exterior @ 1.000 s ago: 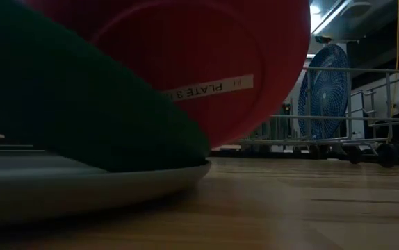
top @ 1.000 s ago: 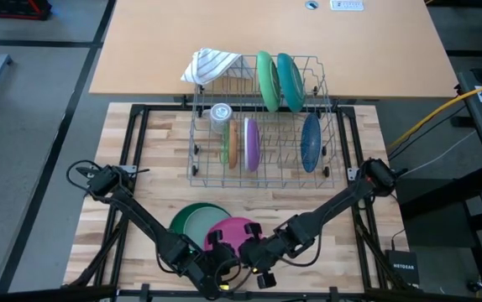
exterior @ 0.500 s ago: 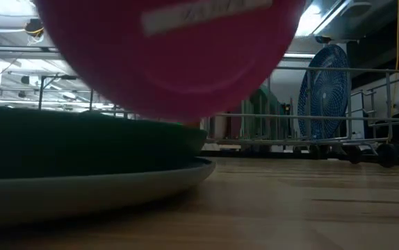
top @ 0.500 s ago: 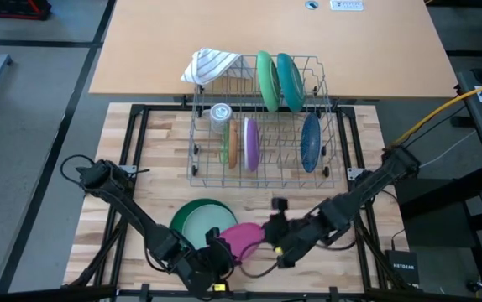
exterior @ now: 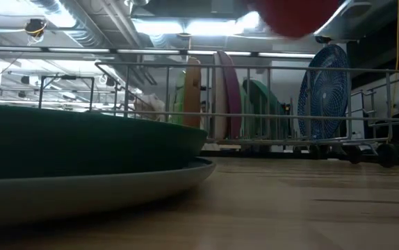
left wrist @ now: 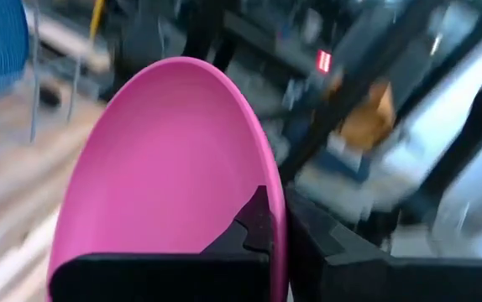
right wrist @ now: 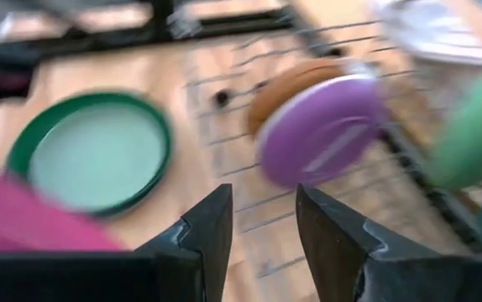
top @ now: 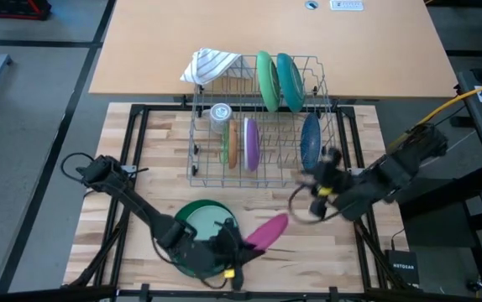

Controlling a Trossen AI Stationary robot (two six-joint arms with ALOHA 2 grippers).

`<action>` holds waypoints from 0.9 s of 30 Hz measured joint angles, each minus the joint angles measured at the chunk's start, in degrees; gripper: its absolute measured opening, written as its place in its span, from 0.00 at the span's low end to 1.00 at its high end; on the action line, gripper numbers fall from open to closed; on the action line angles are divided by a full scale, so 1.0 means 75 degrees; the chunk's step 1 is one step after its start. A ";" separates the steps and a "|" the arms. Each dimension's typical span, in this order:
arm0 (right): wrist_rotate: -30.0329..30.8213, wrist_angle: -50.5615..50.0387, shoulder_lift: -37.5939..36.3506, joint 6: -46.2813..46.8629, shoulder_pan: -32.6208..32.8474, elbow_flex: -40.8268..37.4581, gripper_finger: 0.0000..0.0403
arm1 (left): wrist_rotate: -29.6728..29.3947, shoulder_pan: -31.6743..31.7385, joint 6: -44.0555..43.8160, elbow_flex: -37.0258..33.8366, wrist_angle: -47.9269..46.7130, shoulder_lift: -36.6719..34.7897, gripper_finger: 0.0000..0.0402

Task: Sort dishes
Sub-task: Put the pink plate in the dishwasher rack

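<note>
My left gripper (top: 239, 248) is near the table's near edge and is shut on a pink plate (top: 267, 230), which shows large in the left wrist view (left wrist: 165, 168) and at the top of the low view (exterior: 293, 12). Beside it a dark green bowl (top: 201, 228) with a pale teal inside sits on a pale plate (exterior: 116, 189). My right gripper (top: 315, 181) hovers open and empty by the rack's near right corner. Green (top: 264, 80), teal (top: 290, 80), blue (top: 310, 141), purple (top: 251, 143) and tan (top: 233, 143) plates stand on edge in the wire rack (top: 262, 180). My left gripper pinches the pink plate's rim (left wrist: 268, 252) between its two fingers, one finger (left wrist: 256, 225) on the hollow face and the other behind it. The plate is lifted clear of the table and the bowl, tipped up on a slant and reaching out beyond the fingers toward the rack.
A small clear glass (top: 220, 111) and a striped white cloth (top: 212, 65) sit at the rack's far left. A black frame (top: 136, 143) borders the wooden work surface. Bare wood (top: 153, 155) lies left of the rack, and more between the rack and the bowl.
The pink plate has come up off the green bowl and tipped from slanted to steeper, carried by my left gripper toward the right. My right gripper has drawn away from the plate, up and toward the far right, to the rack's near right corner.
</note>
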 joint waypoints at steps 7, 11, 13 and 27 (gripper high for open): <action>0.1544 -0.1560 -0.1154 0.1534 -0.0006 -0.0001 0.34 | -0.0111 0.1086 0.0118 0.0006 0.2006 -0.0012 0.01; 0.1805 -0.2364 -0.1690 0.2418 -0.0006 -0.0009 0.34 | -0.0116 0.1835 -0.0110 0.0006 0.2384 -0.0012 0.01; 0.1805 -0.2592 -0.1901 0.2747 -0.0006 -0.0009 0.34 | -0.0119 0.2185 -0.0265 0.0006 0.2439 -0.0012 0.01; 0.2129 -0.2725 -0.3532 0.3244 -0.0006 -0.1757 0.34 | -0.0819 0.3560 -0.0638 0.0006 0.2300 -0.0012 0.01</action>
